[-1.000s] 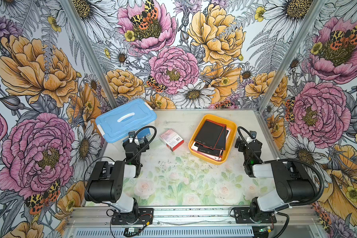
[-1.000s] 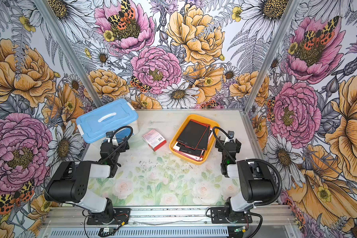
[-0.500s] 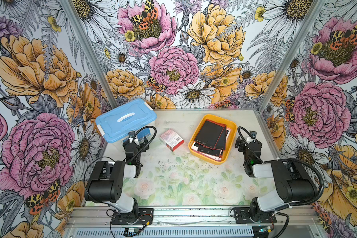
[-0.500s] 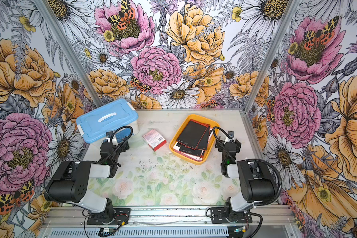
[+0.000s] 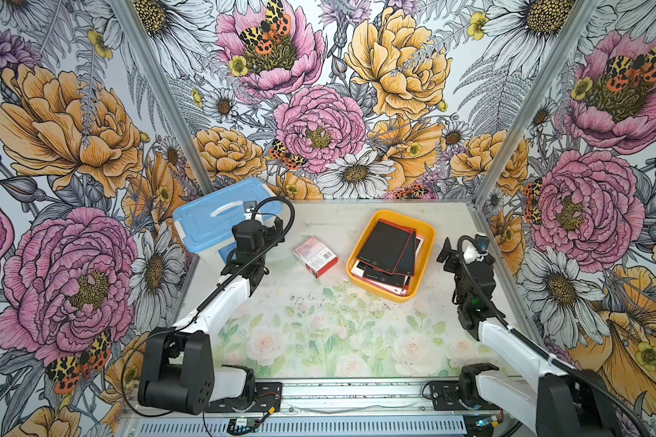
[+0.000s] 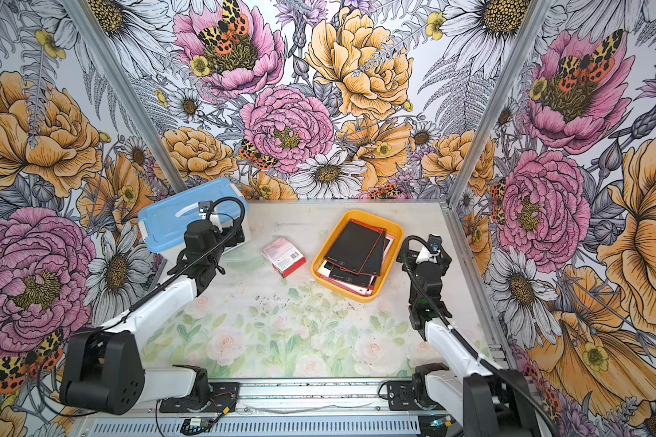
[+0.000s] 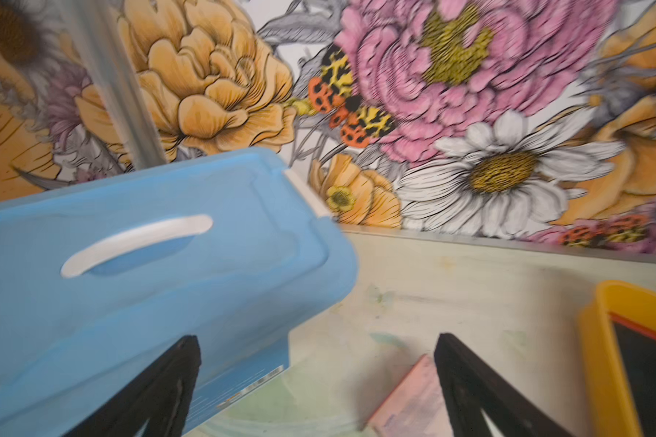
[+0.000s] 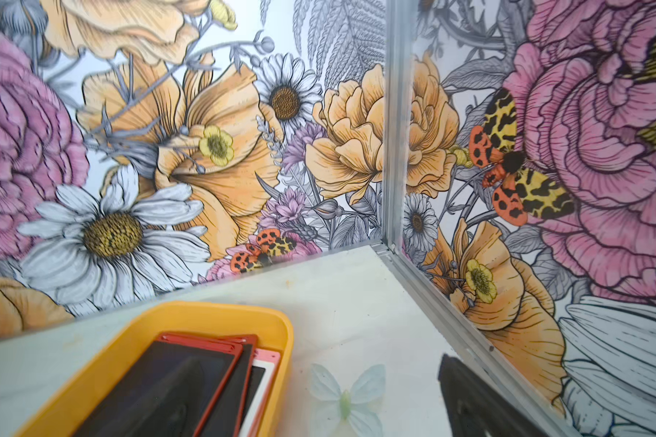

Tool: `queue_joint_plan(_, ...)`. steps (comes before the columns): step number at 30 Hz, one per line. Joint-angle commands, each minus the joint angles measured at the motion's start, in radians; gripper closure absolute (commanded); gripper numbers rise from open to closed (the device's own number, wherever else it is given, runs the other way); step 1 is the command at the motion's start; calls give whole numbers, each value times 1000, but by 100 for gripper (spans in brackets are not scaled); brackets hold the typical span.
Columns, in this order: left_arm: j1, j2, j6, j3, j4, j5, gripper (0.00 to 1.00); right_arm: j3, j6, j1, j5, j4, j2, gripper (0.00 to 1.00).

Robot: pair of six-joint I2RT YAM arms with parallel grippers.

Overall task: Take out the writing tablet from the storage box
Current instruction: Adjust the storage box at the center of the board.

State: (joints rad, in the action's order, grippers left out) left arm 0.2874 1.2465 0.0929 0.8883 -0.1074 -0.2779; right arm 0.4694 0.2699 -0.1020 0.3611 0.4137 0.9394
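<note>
Left claw point(image 7: 317, 337) is hovering spread wide and empty near the blue-lidded bin point(image 5: 213, 219); right claw point(image 8: 317, 365) is hanging spread and empty just beside the storage box point(image 5: 398, 215). Writing tablet point(image 5: 385, 246) is lying topmost in the stack inside it.

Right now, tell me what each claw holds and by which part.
Nothing: left claw and right claw are open, empty; writing tablets lie in the storage box.

Storage box point(image 5: 427, 231) smooth yellow plastic; tablets point(image 5: 385, 246) matt black, red plastic frames.
</note>
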Motion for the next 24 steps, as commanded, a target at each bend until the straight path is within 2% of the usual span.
queue_joint_plan(1, 119, -45, 127, 0, 141, 31, 1, 74, 249, -14, -59, -331, -66, 0)
queue_joint_plan(3, 177, -52, 177, 16, 153, 36, 1, 81, 293, -25, -142, -356, -84, 0)
queue_joint_plan(7, 263, -65, 309, 32, 155, 127, 1, 124, 420, -50, -216, -455, -108, 0)
queue_joint_plan(9, 326, -65, 348, 45, 155, 118, 1, 126, 500, -92, -262, -455, -107, 1)
queue_joint_plan(13, 430, -42, 425, 78, 153, 100, 1, 168, 604, -289, -237, -463, -27, 0)
queue_joint_plan(16, 448, -43, 471, 67, 86, 159, 1, 241, 650, -439, -191, -456, 56, 0)
queue_joint_plan(18, 449, -63, 515, 35, 18, 162, 1, 262, 614, -500, -215, -367, 93, 0)
queue_joint_plan(20, 454, -92, 550, 23, 12, 124, 1, 234, 557, -506, -285, -232, 87, 0)
queue_joint_plan(24, 465, -77, 545, 50, 38, 92, 1, 181, 622, -440, -288, -219, 70, 0)
